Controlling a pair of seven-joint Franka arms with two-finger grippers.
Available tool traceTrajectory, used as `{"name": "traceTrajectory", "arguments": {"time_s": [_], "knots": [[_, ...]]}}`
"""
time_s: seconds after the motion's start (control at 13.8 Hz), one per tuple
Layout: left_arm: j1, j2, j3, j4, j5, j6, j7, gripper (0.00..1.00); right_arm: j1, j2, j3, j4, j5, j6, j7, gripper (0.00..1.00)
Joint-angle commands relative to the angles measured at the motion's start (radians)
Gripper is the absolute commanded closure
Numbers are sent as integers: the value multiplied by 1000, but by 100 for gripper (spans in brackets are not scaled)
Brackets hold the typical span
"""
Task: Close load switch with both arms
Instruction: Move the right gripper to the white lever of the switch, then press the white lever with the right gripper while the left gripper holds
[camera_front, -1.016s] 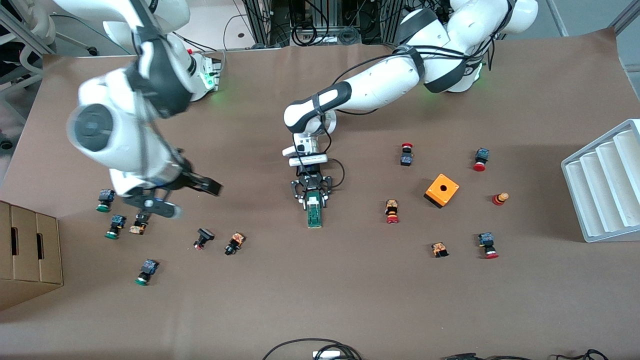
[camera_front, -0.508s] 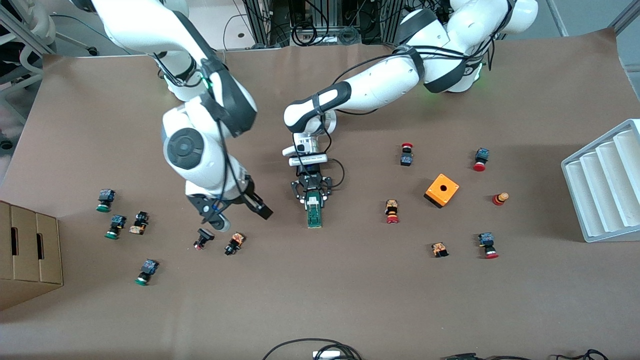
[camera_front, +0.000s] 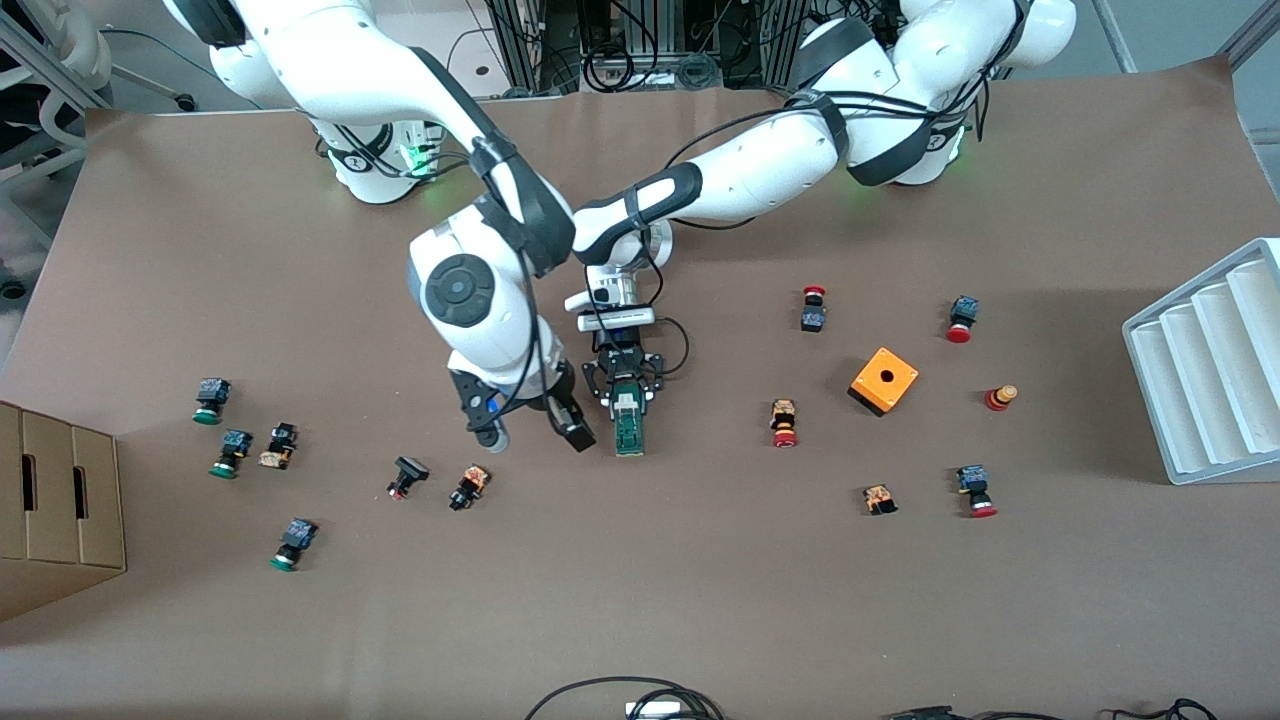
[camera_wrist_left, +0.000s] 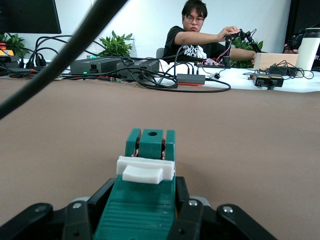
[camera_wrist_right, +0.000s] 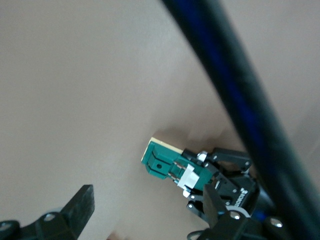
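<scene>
The right gripper (camera_front: 530, 432) hangs with jaws spread and empty just beside the load switch (camera_front: 628, 428), toward the right arm's end. The left gripper (camera_front: 626, 395) has its jaws clenched on the switch's white-block end, mid-table (camera_front: 700, 600).

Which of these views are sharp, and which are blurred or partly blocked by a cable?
Front view: sharp and evenly lit, soft shadows under the arms. Left wrist view: the load switch in the left hand is clear, a blurred dark cable crosses the corner. Right wrist view: soft overall, a thick out-of-focus cable blocks part; the right hand is open.
</scene>
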Motion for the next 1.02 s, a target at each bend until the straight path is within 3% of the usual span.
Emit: {"name": "traceTrajectory", "arguments": {"time_s": [0.0, 0.29, 0.65, 0.94], "knots": [[-18, 23, 5, 35, 22, -10, 2, 53, 45, 50, -10, 3, 20, 75, 60, 8], [-18, 23, 5, 35, 22, -10, 2, 53, 73, 52, -10, -102, 21, 204, 89, 25], [-18, 28, 5, 35, 23, -10, 2, 53, 100, 55, -8, -188, 23, 328, 147, 33], [-18, 26, 7, 35, 22, -10, 5, 53, 137, 58, -7, -224, 24, 350, 205, 34]]}}
